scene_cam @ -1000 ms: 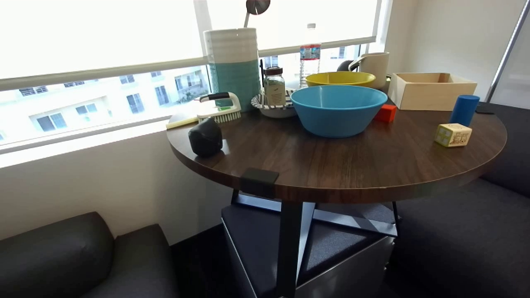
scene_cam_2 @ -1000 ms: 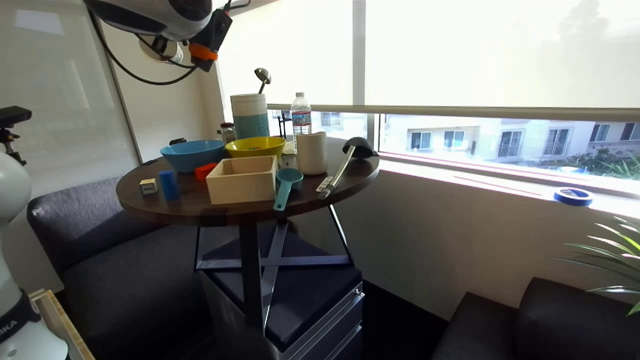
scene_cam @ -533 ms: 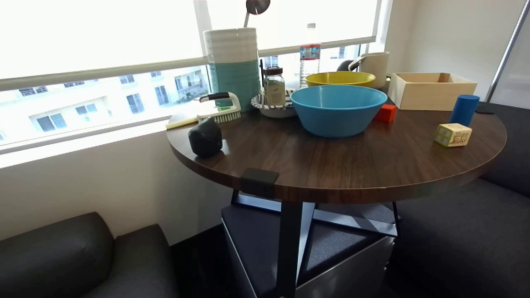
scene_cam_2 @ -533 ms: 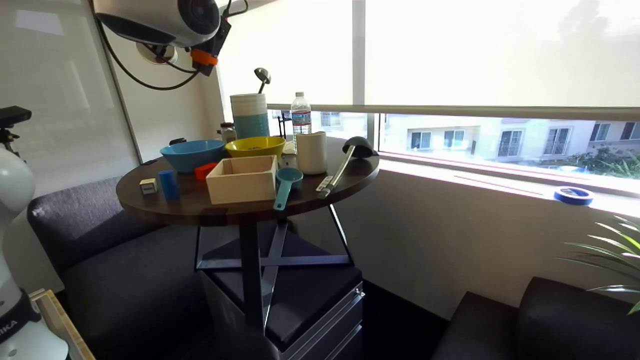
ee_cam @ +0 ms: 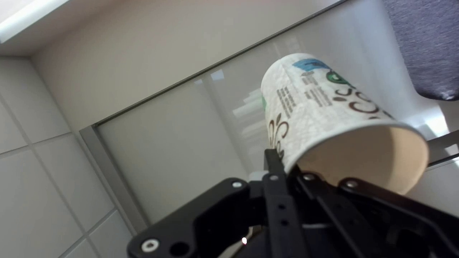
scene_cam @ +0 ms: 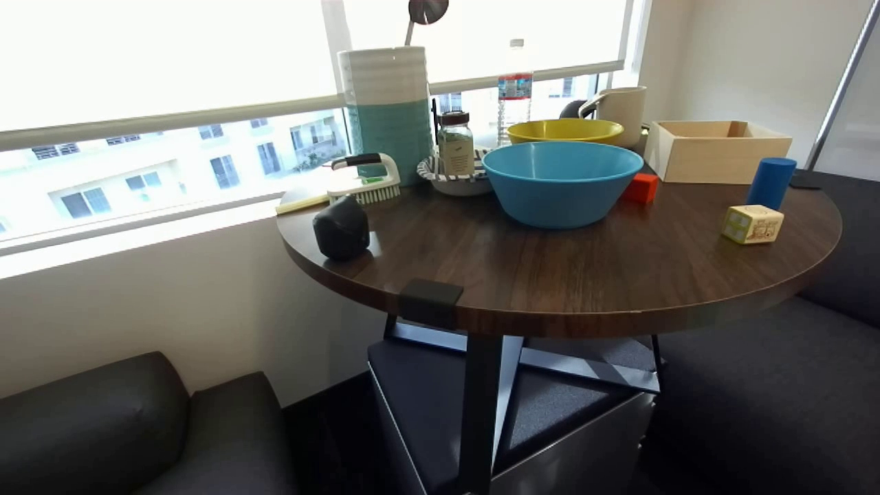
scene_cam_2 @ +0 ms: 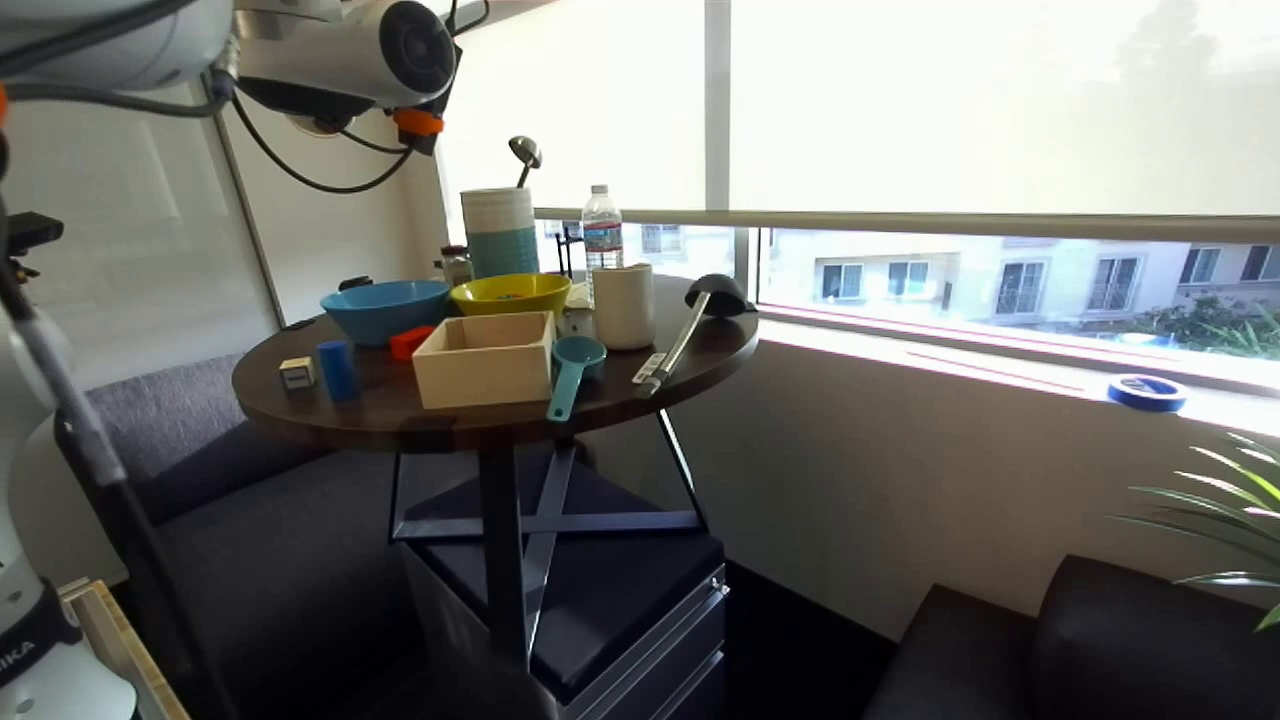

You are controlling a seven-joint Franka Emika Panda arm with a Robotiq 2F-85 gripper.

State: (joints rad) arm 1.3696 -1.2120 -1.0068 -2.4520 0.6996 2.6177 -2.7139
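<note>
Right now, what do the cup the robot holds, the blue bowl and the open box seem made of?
Cup: probably matte paper, judging by its thin, printed wall and rounded rim.
Blue bowl: likely plastic with a soft sheen, smooth and evenly coloured; perhaps ceramic.
Open box: apparently bare, matte wood, given its pale, unpainted-looking sides.

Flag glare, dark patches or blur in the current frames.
Both exterior views: window shades blown out nearly white, dark areas under the round table; wrist view: reflections in the glossy panel, end effector dark against the brighter paper cup, whose small print is too soft to read.
</note>
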